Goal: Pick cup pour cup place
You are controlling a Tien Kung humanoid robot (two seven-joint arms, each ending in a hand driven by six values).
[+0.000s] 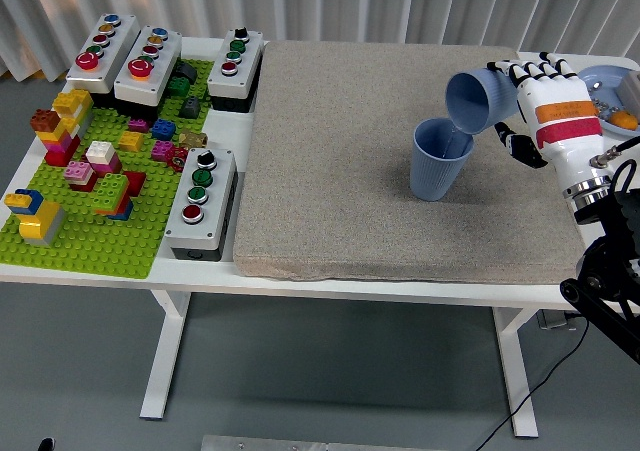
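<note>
Right hand [545, 101] has its fingers [527, 68] wrapped around the tilted blue cup [476, 98]; thumb sits below the cup body, other fingers curl over the top side. Cup is tipped well past horizontal, mouth facing left and down, lip just above the rim of the upright blue cup [439, 158].

Upright cup stands on the beige mat [350, 171], right of centre. A thin stream seems to run from the tilted cup's lip into it; contents of either cup can't be made out.

Left hand not visible.

Far right edge: a plate [612, 81] with an orange item on it, partly cut off by the frame.

Left side of the white table [300, 276]: green brick baseplate [90, 221] with coloured blocks, plus four button boxes [200, 201] around it.
</note>
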